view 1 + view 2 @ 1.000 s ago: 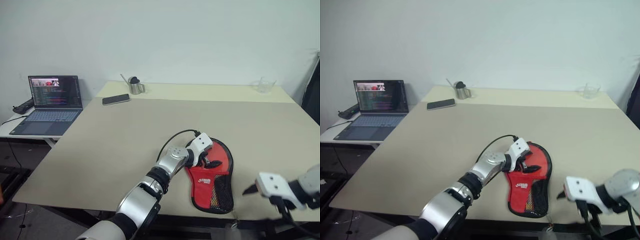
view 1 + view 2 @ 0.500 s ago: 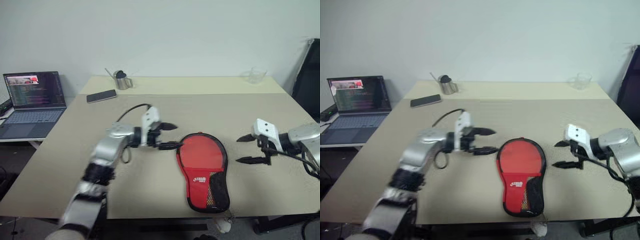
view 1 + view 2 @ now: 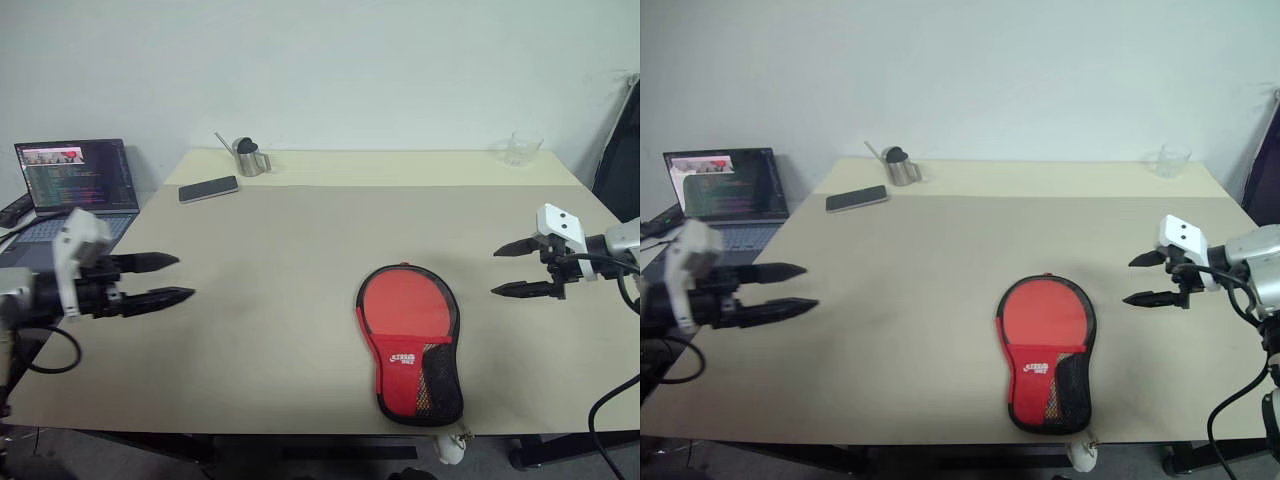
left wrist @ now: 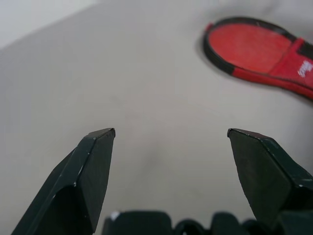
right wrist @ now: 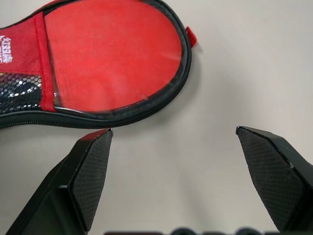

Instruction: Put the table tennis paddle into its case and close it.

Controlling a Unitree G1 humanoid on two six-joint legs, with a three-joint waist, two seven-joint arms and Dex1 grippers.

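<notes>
Nearest the camera, the case [image 3: 411, 340] lies flat at the front of the bench [image 3: 280, 260], its narrow handle end toward the front edge and its round end pointing away. It is a soft, paddle-shaped fabric cover: red face, black zipper edging, a black mesh pocket over the handle end, a small white logo on a red band. Its outline looks sealed all round in the right wrist view, though the zipper's end cannot be made out. No separate paddle lies on the bench; by judgement it is inside the case, but the fabric hides it.

The left hand [image 3: 160, 279] hovers over the bench's left side, its two black tapered fingers spread and empty, well apart from the case. The right hand [image 3: 519, 268] hovers over the right side, also spread and empty, aimed toward the case's round end.

Step in hand, by judgement: the task appears at or near its end, with both hands clear of the case. If any zip remains undone, the next move calls for one hand to pin the limp fabric while the other draws the small pull.

Farther back lie a dark phone [image 3: 208, 189], a metal cup [image 3: 245, 158], and a clear glass [image 3: 523, 148]. An open laptop [image 3: 78, 182] sits on a side table to the left.
</notes>
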